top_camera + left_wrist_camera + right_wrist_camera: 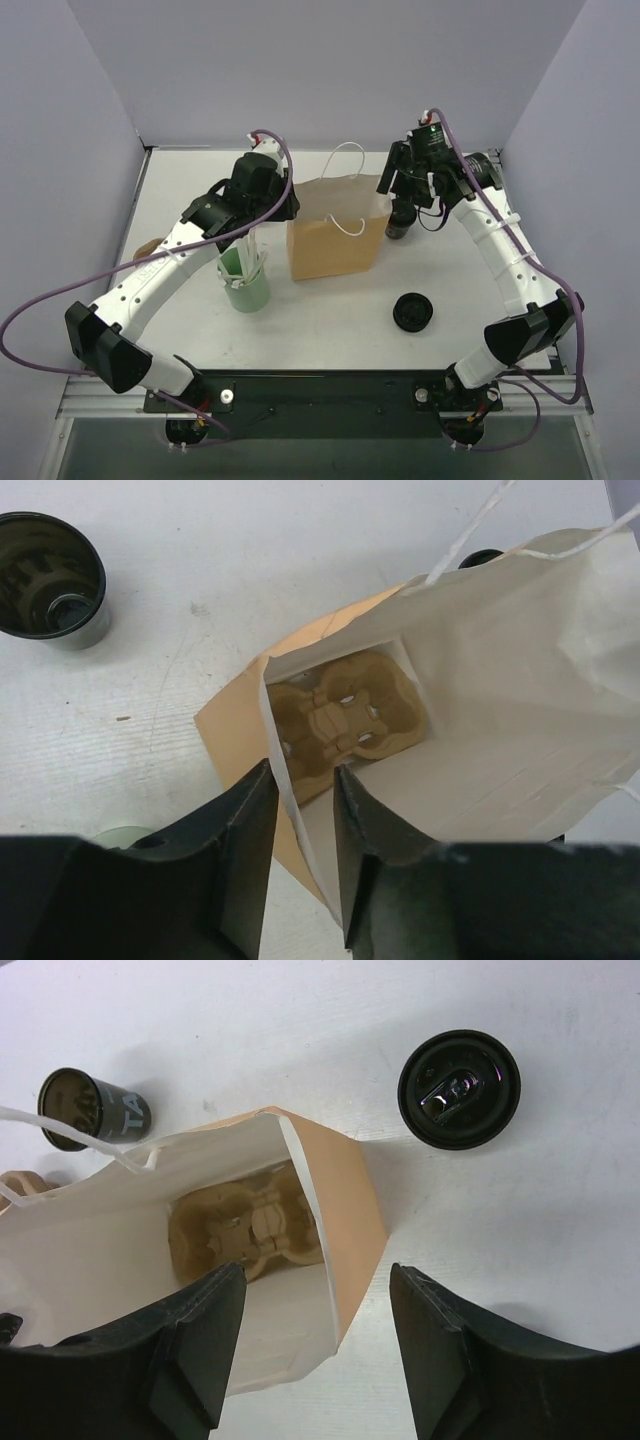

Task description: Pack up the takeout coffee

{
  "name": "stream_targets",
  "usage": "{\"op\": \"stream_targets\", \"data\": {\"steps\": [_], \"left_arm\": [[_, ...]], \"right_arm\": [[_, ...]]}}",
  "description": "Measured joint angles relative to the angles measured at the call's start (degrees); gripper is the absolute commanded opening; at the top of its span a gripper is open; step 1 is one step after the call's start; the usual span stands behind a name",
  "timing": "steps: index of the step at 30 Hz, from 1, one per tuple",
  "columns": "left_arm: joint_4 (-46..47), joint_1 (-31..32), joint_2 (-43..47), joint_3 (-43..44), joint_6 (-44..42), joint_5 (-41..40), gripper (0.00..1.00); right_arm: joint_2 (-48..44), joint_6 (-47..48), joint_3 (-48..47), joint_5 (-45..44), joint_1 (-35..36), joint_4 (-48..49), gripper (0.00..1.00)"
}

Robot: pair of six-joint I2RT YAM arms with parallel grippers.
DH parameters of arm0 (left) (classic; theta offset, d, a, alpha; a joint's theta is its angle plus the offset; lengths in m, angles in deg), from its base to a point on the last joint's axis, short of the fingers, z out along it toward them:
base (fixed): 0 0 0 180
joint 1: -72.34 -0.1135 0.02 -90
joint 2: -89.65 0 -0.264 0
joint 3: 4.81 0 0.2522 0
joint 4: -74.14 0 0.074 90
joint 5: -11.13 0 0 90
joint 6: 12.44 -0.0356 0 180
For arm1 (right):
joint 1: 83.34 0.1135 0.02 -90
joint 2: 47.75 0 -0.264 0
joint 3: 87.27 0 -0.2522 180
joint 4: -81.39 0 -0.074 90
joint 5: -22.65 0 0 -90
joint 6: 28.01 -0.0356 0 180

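The takeout coffee, a small black cup, stands just right of the brown paper bag. From above it shows as a dark round mouth. My left gripper sits at the bag's left rim, jaws slightly apart, with the paper edge loose between them. My right gripper is wide open astride the bag's right rim, one finger over the opening and one outside. A cardboard cup carrier lies on the bag's bottom. In the top view both grippers hover over the bag's two ends.
Another black cup with a brownish inside stands left of the bag, hidden in the top view. A pale green cup is by the bag's near left. A flat black lid lies near right. White handles stick up.
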Motion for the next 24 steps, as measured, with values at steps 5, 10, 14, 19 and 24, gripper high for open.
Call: {"op": "stream_targets", "data": {"steps": [5, 10, 14, 19, 24], "left_arm": [[-0.1, 0.0, -1.1, 0.8, 0.3, 0.0, 0.48], [-1.6, 0.0, -2.5, 3.5, 0.8, -0.3, 0.49], [-3.4, 0.0, -3.2, 6.0, 1.2, -0.6, 0.5], [-8.0, 0.0, -4.2, 10.4, 1.9, -1.4, 0.52], [-14.1, 0.0, -5.0, 16.8, 3.4, -4.2, 0.6]], "right_arm": [[2.6, 2.1, -0.3, 3.1, -1.4, -0.1, 0.49], [8.2, 5.7, -3.7, 4.0, -2.4, 0.1, 0.33], [10.8, 8.1, -4.2, 3.7, -2.4, -0.1, 0.07], [11.3, 11.5, -5.5, 0.1, -1.4, -1.2, 0.0], [9.9, 14.8, -4.9, -4.3, 1.0, 0.0, 0.0]]}}
